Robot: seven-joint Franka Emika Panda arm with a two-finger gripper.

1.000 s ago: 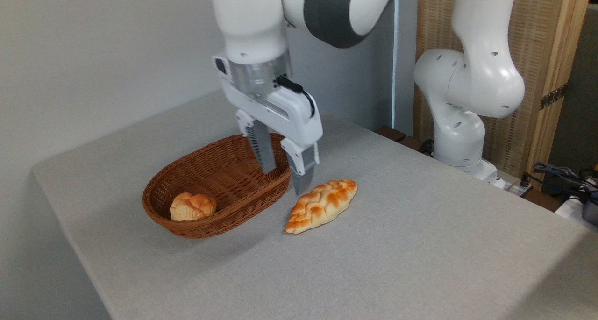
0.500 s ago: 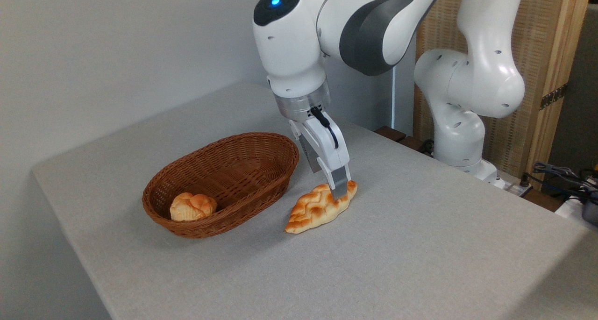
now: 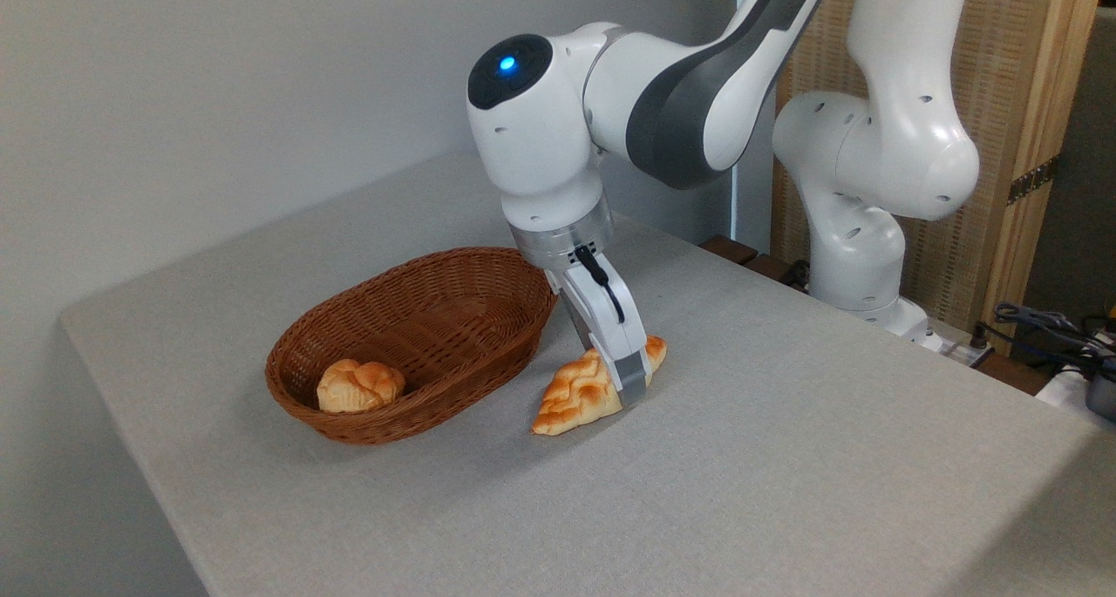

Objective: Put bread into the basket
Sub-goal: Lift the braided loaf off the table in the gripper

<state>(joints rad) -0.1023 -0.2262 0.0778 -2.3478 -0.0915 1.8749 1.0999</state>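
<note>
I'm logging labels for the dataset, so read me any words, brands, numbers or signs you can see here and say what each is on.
No readable text anywhere.
Robot arm: no visible lettering, only a blue light.
Hand: no legible marking.
Bread, basket, small roll, table: no labels.
Wooden screen: a small dark fitting, nothing legible.

The bread (image 3: 577,394) lies on the grey table (image 3: 785,475), just right of the brown basket (image 3: 418,335). The gripper (image 3: 629,381) is down over the bread's far half, one finger in front of it. A small round bun (image 3: 359,385) sits inside the basket's near end.
</note>
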